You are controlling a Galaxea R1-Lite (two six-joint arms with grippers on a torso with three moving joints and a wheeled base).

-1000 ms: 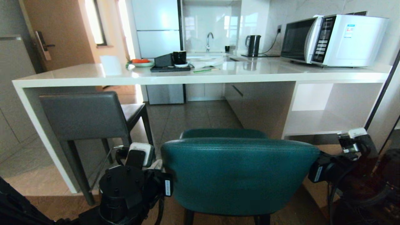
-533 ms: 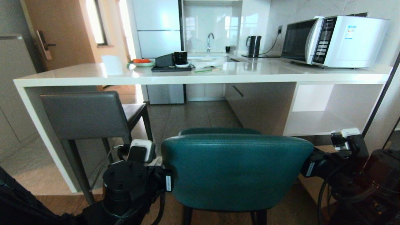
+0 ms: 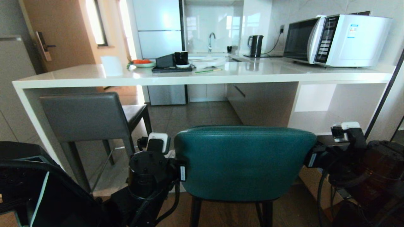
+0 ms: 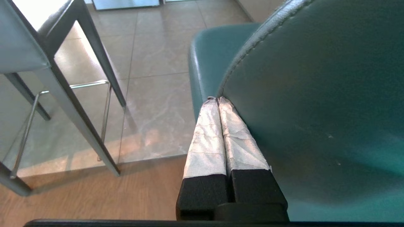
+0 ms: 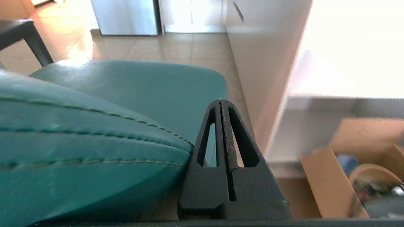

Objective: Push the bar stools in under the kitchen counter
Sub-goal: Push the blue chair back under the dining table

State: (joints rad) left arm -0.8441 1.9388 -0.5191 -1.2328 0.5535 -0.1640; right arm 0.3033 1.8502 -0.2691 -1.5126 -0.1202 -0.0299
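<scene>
Two grippers sit at the curved back of the teal leather stool (image 3: 244, 162), one on each side. The left gripper (image 4: 217, 101) has its taped fingers pressed together against the left edge. The right gripper (image 5: 220, 102) has its black fingers pressed together at the right edge. The stool stands between them, and the long white stone counter (image 3: 202, 77) lies straight ahead, past it. The dark-grey square-backed stool (image 3: 85, 116) is already partly under, on the left.

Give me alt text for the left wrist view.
The left gripper, shut, rests against the back edge of the teal stool. Beside it, over tiled floor, stand the grey stool's dark legs and chrome footrest.
</scene>
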